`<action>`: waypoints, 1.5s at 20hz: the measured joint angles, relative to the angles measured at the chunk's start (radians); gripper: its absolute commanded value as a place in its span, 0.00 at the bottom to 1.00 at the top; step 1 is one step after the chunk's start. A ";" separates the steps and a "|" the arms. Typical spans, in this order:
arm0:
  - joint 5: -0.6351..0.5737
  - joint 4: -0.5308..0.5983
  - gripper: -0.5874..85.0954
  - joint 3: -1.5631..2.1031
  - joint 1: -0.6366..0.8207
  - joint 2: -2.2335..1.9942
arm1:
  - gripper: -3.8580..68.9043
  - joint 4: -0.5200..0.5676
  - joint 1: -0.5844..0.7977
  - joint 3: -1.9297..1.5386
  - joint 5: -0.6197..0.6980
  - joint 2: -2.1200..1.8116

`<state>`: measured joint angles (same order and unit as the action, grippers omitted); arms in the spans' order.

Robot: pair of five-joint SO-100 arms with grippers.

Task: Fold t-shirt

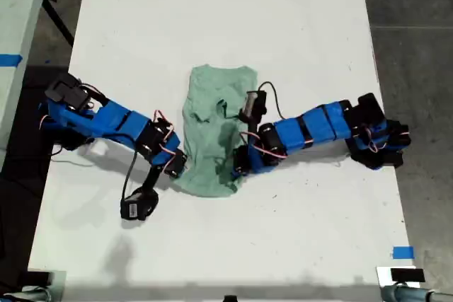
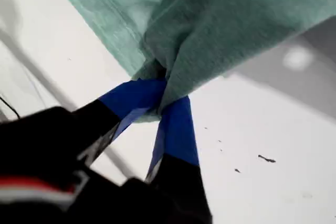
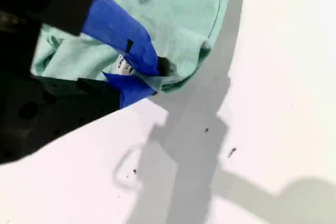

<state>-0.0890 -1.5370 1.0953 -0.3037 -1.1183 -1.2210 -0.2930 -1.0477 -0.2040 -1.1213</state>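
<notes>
My first gripper (image 2: pixel 160 103) and my second gripper (image 3: pixel 142 74) are each clamped on a pinch of the mint t-shirt (image 1: pixel 212 122), which lies rumpled mid-table (image 1: pixel 297 19) between both arms, its near hem seemingly lifted for folding over.

bright even overhead light, soft arm shadows on table (image 1: pixel 297 19) (wrist views blurry up close)
</notes>
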 measured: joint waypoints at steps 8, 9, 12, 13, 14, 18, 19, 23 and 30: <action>-0.434 -0.107 0.01 -0.055 0.440 -0.086 | 0.04 0.149 0.322 -0.135 0.322 -0.133; -0.472 -0.103 0.01 -0.055 0.491 -0.086 | 0.04 0.150 0.357 -0.135 0.359 -0.133; -0.563 -0.081 0.01 -0.055 0.626 -0.086 | 0.04 0.150 0.456 -0.135 0.451 -0.133; -0.586 -0.071 0.01 -0.055 0.669 -0.086 | 0.04 0.150 0.491 -0.135 0.477 -0.133; -0.598 -0.061 0.01 -0.055 0.704 -0.086 | 0.04 0.150 0.520 -0.135 0.502 -0.133; -0.637 -0.003 0.01 -0.058 0.824 -0.064 | 0.04 0.150 0.640 -0.135 0.588 -0.133; -0.643 0.020 0.01 -0.094 0.848 -0.035 | 0.04 0.152 0.667 -0.135 0.603 -0.133; -0.658 0.049 0.27 -0.141 0.904 0.006 | 0.20 0.155 0.742 -0.135 0.634 -0.133; -0.669 0.043 0.33 -0.141 0.951 -0.107 | 0.43 0.066 0.827 -0.137 0.681 -0.184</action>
<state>-0.7578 -1.4941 0.9541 0.6473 -1.2257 -1.1551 0.5338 -1.1842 0.4771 -1.3054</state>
